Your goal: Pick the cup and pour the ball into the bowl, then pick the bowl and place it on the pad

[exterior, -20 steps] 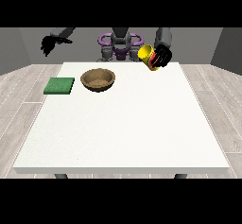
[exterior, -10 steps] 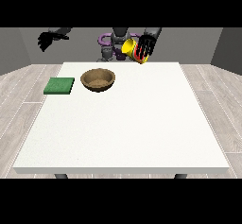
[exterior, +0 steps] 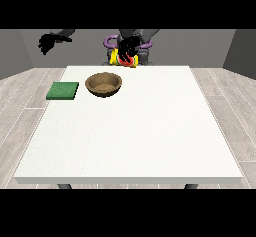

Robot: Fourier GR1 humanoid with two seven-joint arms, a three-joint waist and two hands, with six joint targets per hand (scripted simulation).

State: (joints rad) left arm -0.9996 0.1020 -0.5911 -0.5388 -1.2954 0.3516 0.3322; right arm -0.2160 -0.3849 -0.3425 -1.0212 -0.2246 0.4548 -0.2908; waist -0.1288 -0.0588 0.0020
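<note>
Carrying the yellow-and-red cup leftward since a moment ago, the hand at the view's right is clasping it tipped, above and behind the brown bowl, whose neighbour is the green pad.

One cup, one bowl, one pad, one table.

Only 1 view is covering the scene: the camera is standing across the worktop from the robot, facing it and looking down, seemingly from somewhat above. It is sitting far back, taking in the whole worktop and surrounding floor.
</note>
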